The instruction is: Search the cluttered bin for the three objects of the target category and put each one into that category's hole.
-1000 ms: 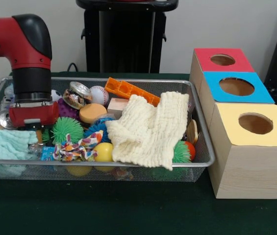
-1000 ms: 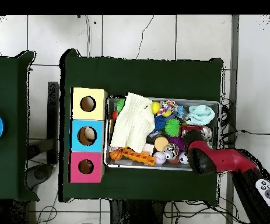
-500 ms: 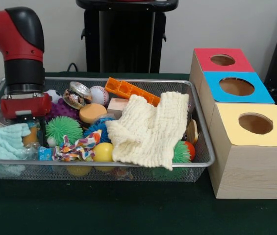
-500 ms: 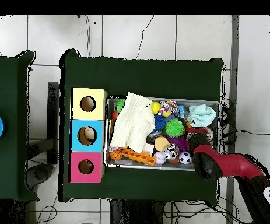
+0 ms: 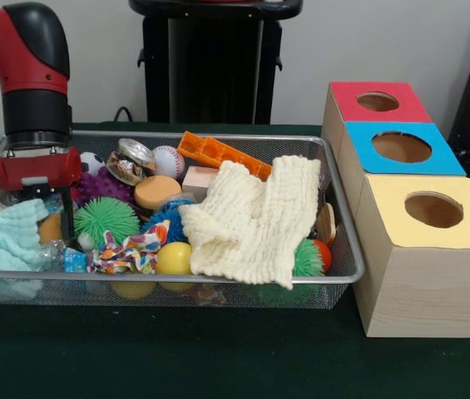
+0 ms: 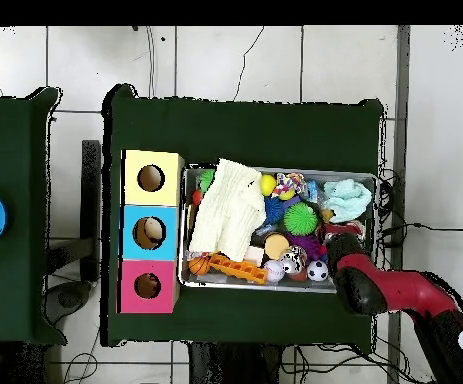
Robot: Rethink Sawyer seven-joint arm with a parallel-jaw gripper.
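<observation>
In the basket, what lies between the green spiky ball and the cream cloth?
In the front view, a blue spiky ball lies between the green spiky ball and the cream cloth, partly under the cloth's edge.

The robot arm [image 5: 27, 58] is showing a shiny red shell with a rounded black cap at its bend. Below the bend, a fat black round part is leading down to a thin silver ring. Under the ring a flat red block is sitting, and dark pieces are sticking out beneath it. From above, the arm [image 6: 395, 290] is looking red with black ends.
</observation>
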